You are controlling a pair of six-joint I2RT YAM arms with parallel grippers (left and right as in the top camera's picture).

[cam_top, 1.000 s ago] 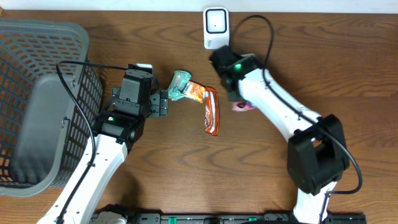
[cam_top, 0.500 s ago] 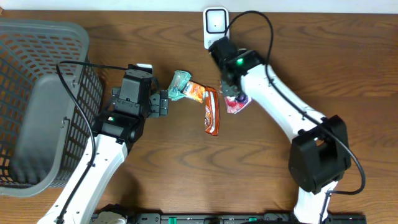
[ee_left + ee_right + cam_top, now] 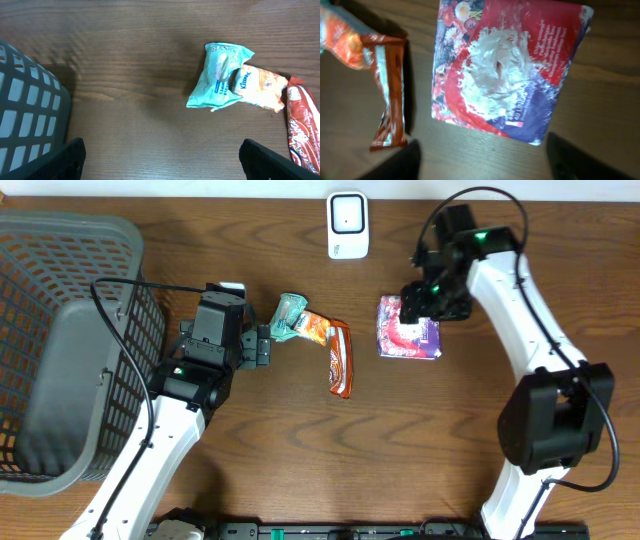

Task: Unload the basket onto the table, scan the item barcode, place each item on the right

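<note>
Red floral packet point(image 3: 407, 340) had just been dropped on the tabletop point(image 3: 300, 450), right of the scanner point(image 3: 347, 225); right fingers point(image 3: 572, 161) had spread apart, empty, above it. Left fingers point(image 3: 282, 161) gaped empty. Scan likely done.

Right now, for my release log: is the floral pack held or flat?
Flat: the floral pack lies on the table, right gripper open above it.

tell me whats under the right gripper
A red flowered pack lies flat on the wooden table, below the right gripper, whose jaws stand open. Whatever is beneath the pack is covered.
</note>
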